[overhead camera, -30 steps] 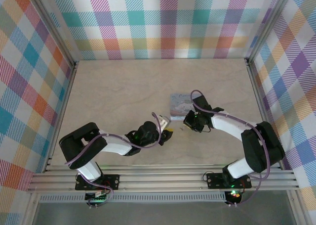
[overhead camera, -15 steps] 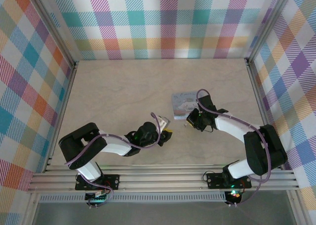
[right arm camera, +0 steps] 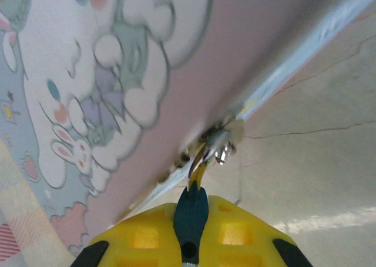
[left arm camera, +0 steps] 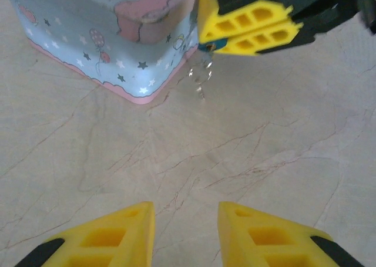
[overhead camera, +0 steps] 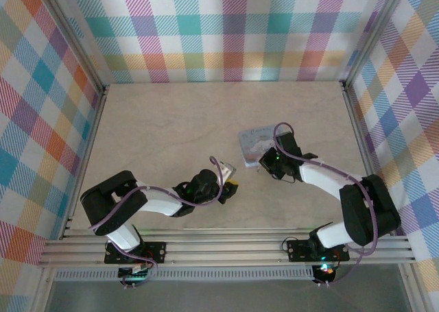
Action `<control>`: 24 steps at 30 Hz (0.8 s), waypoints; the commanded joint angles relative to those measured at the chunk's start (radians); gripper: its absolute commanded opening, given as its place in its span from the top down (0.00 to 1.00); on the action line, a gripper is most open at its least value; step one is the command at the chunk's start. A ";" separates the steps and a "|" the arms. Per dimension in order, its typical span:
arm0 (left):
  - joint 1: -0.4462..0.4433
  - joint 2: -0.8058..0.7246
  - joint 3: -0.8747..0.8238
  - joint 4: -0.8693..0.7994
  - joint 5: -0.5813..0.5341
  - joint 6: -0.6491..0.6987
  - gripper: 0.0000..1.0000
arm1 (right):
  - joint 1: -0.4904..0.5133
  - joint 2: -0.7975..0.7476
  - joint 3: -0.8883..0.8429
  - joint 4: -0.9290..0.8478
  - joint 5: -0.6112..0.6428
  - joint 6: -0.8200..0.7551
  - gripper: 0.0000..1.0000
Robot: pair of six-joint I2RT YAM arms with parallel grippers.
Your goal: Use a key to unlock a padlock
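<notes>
You have the pale, marble-veined table [overhead camera: 164, 134] before you, and a box [overhead camera: 251, 140] lies flat on it, right of centre and just beyond your right gripper [overhead camera: 267, 162]. Up close the box [left arm camera: 111, 26] is rounded and pale blue, sprinkled with small stars and balloons, with a pink cloud shape on top and a pink band along its bottom edge. From your right wrist, the box's face [right arm camera: 117, 73] shows a white long-eared cartoon figure and a small bunny on pink. Your left gripper [left arm camera: 185, 235] hangs low over bare table, near the box's corner but apart from it, its yellow fingers parted by a modest gap with nothing between them. Your right gripper [left arm camera: 220, 35] is pinched tight on the key [right arm camera: 198, 164] by its dark teal head. The blade reaches the padlock at the box's edge, too blurred to tell whether it has entered. A small wire ring [left arm camera: 200, 76] dangles beneath.
</notes>
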 commanded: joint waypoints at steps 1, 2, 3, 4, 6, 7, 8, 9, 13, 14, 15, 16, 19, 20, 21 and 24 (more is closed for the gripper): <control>-0.006 -0.048 -0.023 -0.018 -0.002 -0.002 0.67 | 0.002 0.040 -0.056 -0.008 0.004 0.028 1.00; -0.007 -0.052 -0.026 -0.021 -0.004 -0.002 0.67 | 0.002 0.038 -0.057 -0.012 0.009 0.023 1.00; -0.007 -0.059 -0.028 -0.026 -0.004 -0.002 0.67 | 0.002 0.037 -0.055 -0.018 0.012 0.015 1.00; -0.007 -0.062 -0.029 -0.030 -0.005 -0.002 0.67 | 0.002 0.034 -0.052 -0.024 0.013 0.012 1.00; -0.007 -0.071 -0.030 -0.041 -0.005 0.001 0.67 | 0.000 0.028 -0.050 -0.030 0.023 0.007 1.00; -0.007 -0.076 -0.028 -0.047 -0.007 0.003 0.67 | 0.000 0.025 -0.050 -0.030 0.025 0.006 1.00; -0.007 -0.082 -0.030 -0.053 -0.009 0.004 0.67 | -0.001 0.023 -0.050 -0.027 0.029 0.006 1.00; -0.007 -0.090 -0.031 -0.057 -0.013 0.005 0.67 | -0.001 0.023 -0.053 -0.023 0.031 0.005 1.00; -0.006 -0.121 -0.036 -0.078 -0.026 0.006 0.67 | -0.005 0.030 -0.094 0.027 0.019 0.043 1.00; -0.007 -0.126 -0.036 -0.087 -0.026 0.004 0.67 | -0.007 0.033 -0.111 0.052 0.011 0.060 1.00; -0.007 -0.132 -0.034 -0.095 -0.025 -0.001 0.67 | -0.008 0.036 -0.124 0.067 0.008 0.074 1.00; -0.008 -0.136 -0.034 -0.097 -0.021 -0.006 0.67 | -0.008 0.038 -0.130 0.074 0.006 0.081 1.00; -0.007 -0.143 -0.031 -0.104 -0.012 -0.017 0.67 | -0.009 0.044 -0.134 0.071 0.010 0.085 1.00; -0.007 -0.144 -0.029 -0.106 -0.013 -0.019 0.67 | -0.010 0.043 -0.136 0.072 0.015 0.087 1.00; -0.007 -0.146 -0.027 -0.111 -0.014 -0.019 0.67 | -0.012 0.041 -0.135 0.070 0.018 0.087 1.00; -0.006 -0.148 -0.021 -0.116 -0.026 -0.015 0.67 | -0.020 0.025 -0.132 0.065 0.024 0.080 1.00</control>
